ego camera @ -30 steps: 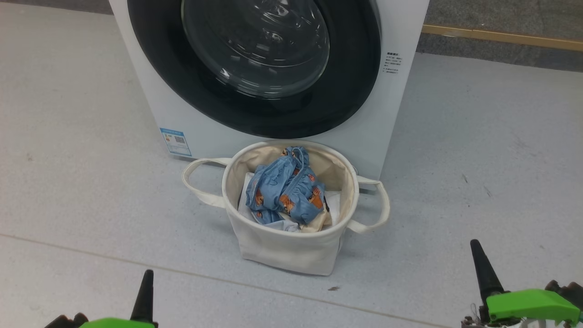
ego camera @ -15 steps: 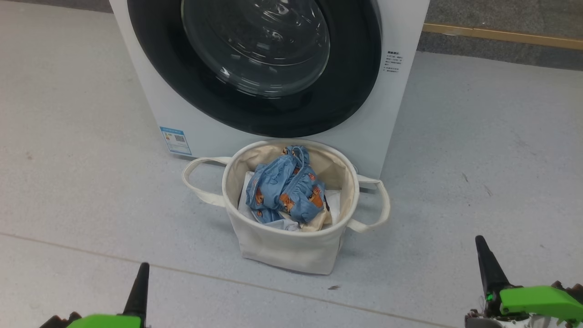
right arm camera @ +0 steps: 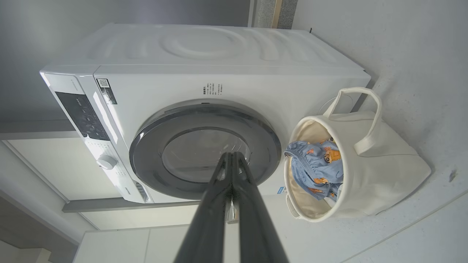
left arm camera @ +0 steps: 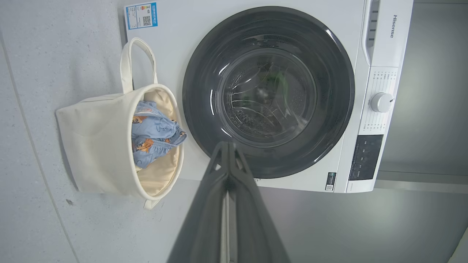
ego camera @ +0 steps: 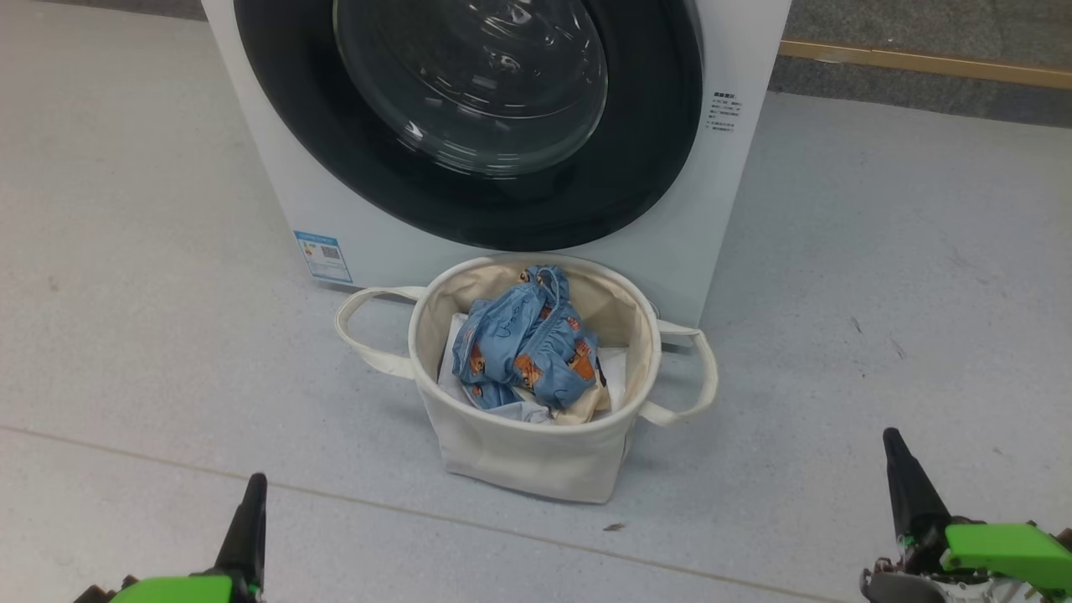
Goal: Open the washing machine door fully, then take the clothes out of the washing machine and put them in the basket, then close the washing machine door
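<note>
My L gripper is low left, fingers pressed together, holding nothing. R gripper is low right, same: pinched tight, empty. Both are well apart from the basket, which sits on the floor just in front of the washer, below the door. Door closed flush. Clothes bunched inside basket, on a white sheet.

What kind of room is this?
Probably a laundry area: a white front-loading washing machine stands on a grey floor, with a cream basket holding blue clothes right in front of it.
</note>
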### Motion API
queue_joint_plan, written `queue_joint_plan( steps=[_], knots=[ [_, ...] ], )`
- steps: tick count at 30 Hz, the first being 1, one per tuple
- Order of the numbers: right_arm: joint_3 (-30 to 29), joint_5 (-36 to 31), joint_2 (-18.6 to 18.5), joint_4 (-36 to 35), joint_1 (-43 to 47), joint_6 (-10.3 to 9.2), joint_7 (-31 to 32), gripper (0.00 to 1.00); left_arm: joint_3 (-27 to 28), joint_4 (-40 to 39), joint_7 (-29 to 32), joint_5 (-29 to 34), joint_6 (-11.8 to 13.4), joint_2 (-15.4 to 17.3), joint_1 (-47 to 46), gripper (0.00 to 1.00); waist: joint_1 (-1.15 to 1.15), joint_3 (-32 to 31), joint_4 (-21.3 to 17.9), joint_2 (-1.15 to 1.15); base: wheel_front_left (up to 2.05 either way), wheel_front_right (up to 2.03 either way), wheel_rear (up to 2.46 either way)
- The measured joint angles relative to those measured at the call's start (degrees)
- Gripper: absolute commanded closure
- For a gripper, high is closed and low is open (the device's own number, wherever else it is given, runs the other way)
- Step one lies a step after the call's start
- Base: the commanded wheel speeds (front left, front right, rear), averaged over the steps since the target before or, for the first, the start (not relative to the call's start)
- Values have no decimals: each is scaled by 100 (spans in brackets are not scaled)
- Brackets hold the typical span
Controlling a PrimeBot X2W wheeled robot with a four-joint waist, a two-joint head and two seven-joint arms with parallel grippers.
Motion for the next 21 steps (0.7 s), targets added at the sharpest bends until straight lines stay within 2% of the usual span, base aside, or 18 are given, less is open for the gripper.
queue_joint_plan(
  steps=[6, 21],
  knots=[
    [-60, 313, 0, 12, -65, 0, 111, 100, 51, -10, 55, -344, -43, -2, -51, 100, 0, 6, 1, 0, 0, 0, 0],
    [-102, 312, 1, 25, -65, 0, 127, 100, 53, -24, 56, -345, -51, -5, -77, 100, 0, 6, 1, 0, 0, 0, 0]
  ],
)
